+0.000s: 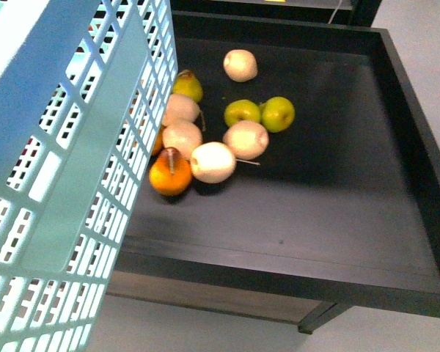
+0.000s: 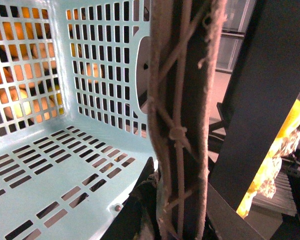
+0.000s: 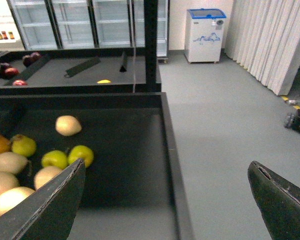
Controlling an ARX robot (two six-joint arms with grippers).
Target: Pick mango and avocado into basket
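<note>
Pale teal slotted plastic basket [image 1: 66,183] hung tilted beside the black tray [image 1: 315,220]. Only the left wrist view showed it empty, with the left gripper [image 2: 145,220] seemingly clamped on its brown lattice handle [image 2: 180,125]. The right gripper [image 3: 165,210] gaped, holding nothing. We judged that picking had not begun. Next came looking for the mango along the shelves; we could not find the avocado.

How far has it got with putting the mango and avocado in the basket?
Nothing done yet: the basket has a bare floor. In hand: the left gripper holds its handle. The right gripper is open and empty. Left: the mango and the avocado; I can't spot either.
</note>
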